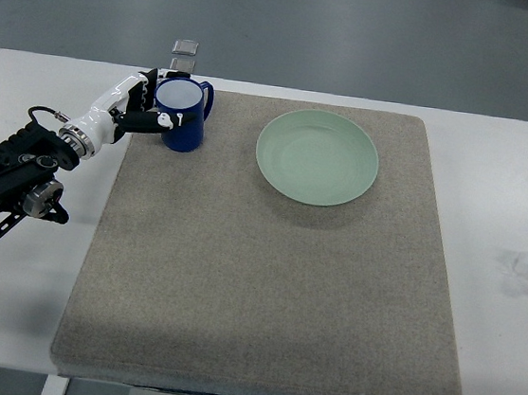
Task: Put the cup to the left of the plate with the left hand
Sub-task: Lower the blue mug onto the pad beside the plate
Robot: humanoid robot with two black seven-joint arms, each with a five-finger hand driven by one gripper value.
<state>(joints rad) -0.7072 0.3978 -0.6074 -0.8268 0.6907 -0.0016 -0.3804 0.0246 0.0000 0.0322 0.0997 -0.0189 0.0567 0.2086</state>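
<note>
The left hand (141, 103) is wrapped around the blue cup (182, 115), fingers curled against its side, with the arm reaching in from the lower left. The cup stands upright at the far left corner of the grey mat (267, 255), well to the left of the green plate (317, 157), its handle turned toward the plate. The mat lies on a white table (511, 207).
</note>
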